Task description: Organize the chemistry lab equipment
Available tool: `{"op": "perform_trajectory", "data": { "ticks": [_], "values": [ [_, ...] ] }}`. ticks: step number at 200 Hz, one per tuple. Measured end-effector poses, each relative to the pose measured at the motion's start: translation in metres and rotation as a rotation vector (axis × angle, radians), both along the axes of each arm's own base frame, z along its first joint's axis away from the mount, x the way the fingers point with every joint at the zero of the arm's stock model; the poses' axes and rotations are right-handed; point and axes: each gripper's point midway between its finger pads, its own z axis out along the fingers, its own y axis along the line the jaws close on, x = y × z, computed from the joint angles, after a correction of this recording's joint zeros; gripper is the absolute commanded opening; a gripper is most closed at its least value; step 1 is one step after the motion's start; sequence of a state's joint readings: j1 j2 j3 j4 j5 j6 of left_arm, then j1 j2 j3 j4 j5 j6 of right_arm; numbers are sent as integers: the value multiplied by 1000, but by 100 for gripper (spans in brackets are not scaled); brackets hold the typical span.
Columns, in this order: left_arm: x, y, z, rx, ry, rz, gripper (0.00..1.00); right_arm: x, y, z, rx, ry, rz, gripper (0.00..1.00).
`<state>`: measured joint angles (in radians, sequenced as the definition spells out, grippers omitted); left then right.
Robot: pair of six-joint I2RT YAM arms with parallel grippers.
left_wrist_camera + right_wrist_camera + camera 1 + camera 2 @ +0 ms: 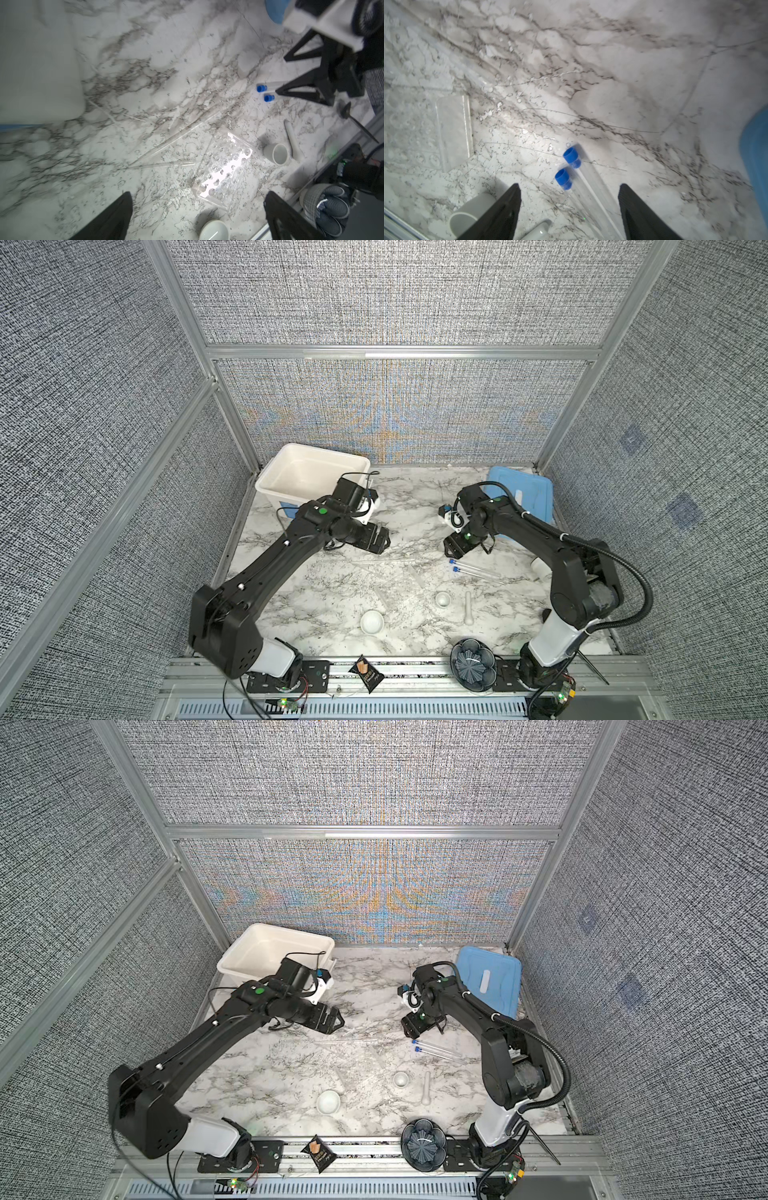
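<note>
Grey woven panels (395, 290) in aluminium framing (399, 353) enclose a marble-patterned tabletop (415, 506).

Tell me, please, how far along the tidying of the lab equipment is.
Done: nothing yet; the white bin looks empty. In hand: the right gripper hovers open over the two blue-capped tubes, gripping neither; the left gripper is open and empty. Left: the tubes, clear rack, both white dishes and pestle all lie loose on the marble table.
</note>
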<state>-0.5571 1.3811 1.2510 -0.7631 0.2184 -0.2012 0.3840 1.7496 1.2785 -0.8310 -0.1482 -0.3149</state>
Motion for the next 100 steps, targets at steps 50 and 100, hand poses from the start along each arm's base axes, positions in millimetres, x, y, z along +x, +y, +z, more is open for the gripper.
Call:
{"op": "perform_trajectory", "data": {
  "ticks": [50, 100],
  "values": [
    [3, 26, 24, -41, -192, 119, 99, -8, 1, -28, -126, 110, 86, 66],
    [-1, 38, 26, -48, -235, 169, 99, -16, -9, -39, -203, 165, 102, 59]
  ]
}}
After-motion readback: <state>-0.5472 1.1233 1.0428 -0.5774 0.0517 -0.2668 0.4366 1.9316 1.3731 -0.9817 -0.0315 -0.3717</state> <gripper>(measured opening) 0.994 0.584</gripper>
